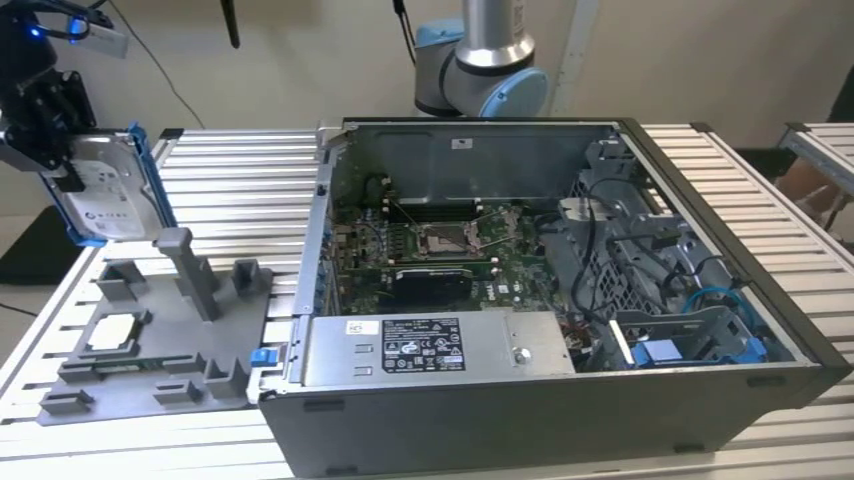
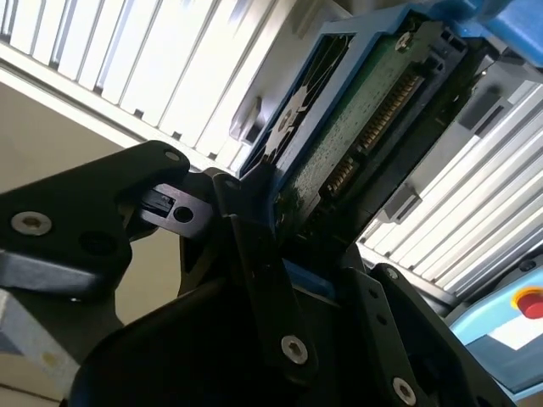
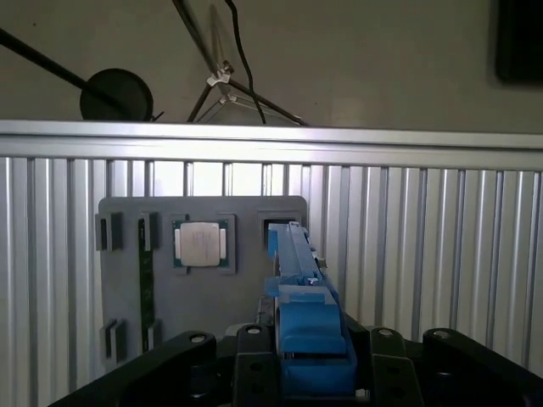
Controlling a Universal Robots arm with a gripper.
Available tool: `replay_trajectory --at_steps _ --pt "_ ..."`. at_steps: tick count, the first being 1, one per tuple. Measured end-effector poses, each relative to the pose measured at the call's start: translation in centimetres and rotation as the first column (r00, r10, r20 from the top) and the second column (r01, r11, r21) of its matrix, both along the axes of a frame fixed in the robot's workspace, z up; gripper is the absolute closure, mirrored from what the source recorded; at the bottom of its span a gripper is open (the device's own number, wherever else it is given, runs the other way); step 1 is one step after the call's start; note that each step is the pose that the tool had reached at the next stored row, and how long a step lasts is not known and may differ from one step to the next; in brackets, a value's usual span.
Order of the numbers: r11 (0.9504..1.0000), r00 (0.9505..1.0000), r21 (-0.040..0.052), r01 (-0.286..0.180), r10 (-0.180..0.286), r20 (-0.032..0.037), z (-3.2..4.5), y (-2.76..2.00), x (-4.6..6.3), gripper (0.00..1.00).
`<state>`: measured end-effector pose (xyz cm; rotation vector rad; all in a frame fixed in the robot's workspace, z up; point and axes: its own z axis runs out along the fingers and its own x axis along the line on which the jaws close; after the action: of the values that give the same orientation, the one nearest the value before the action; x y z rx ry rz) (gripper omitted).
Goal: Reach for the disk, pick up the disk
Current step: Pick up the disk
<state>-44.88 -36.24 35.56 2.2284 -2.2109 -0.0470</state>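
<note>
**Pincer [image 1: 60, 165] clamped on the disk [image 1: 110, 190], above the tray**

The pincer hangs at the exterior view's left with its black fingers [image 2: 254, 229] closed on the disk's flat faces. It holds the disk upright on edge, label facing outward. In the second wrist view the disk's green circuit board [image 2: 365, 127] faces the camera. The arm's grey and blue joint [image 1: 487, 60] stands behind the open computer case [image 1: 534, 420].

Just below the pincer lies a grey fixture tray [image 1: 147, 340] on the slatted counter [image 1: 240, 170], and the disk appears clear of it. One tray pocket holds a small square chip [image 1: 114, 330] (seen from above in the first wrist view [image 3: 202, 244]). The case, well apart from the pincer, holds a motherboard [image 1: 441, 240] and a long grey labelled box [image 1: 427, 345].
</note>
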Motion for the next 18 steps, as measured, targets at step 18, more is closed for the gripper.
replay_trajectory --at_steps 18 --pt "1.0000 1.0000 0.0000 0.000 0.000 0.0000 1.35 0.00 0.0 1.00"
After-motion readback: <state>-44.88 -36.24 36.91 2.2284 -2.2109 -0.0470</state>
